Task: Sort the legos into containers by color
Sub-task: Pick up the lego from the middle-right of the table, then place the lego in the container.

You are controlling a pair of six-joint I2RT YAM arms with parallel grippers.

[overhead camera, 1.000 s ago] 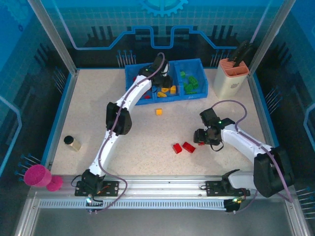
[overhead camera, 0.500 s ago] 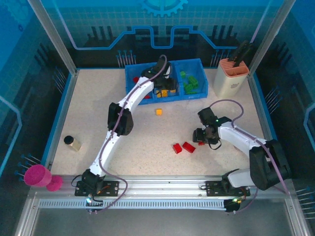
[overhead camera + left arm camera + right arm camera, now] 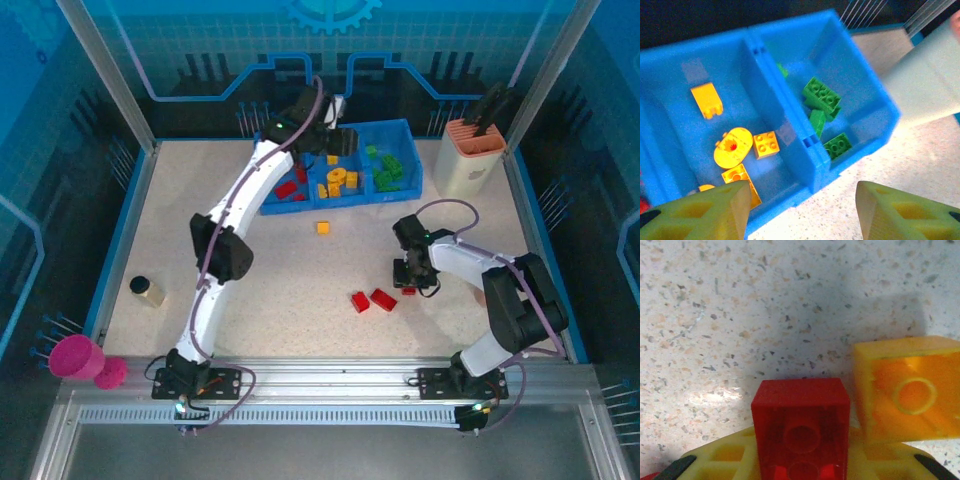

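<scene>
**A:** Left gripper [image 3: 802,200] is up over the blue tray [image 3: 850,60], fingers spread apart, nothing between them!

**B:** Right beneath it runs the wall between the middle and right compartments. Yellow bricks [image 3: 766,145] and the round orange ring piece [image 3: 732,147] lie in the compartment on its left, green bricks [image 3: 822,97] in the one on its right.

**A:** And further off to its left, red bricks [image 3: 287,188] in the end compartment.

**B:** Over to the right gripper [image 3: 410,283], down at the table [image 3: 250,280] and closing on a red brick [image 3: 800,425], which sits square between the fingers.

**A:** There's a yellow-orange block [image 3: 907,390] close on that brick's right side. Fingertip or brick?

**B:** Can't tell from here.

**A:** Loose pieces, then: two more red bricks [image 3: 383,298] lie side by side on the table, just to the left of the right gripper.

**B:** And one orange brick [image 3: 322,227] lies alone, well off to that gripper's left and ahead of it, just short of the tray's near wall, below the left gripper.
</scene>
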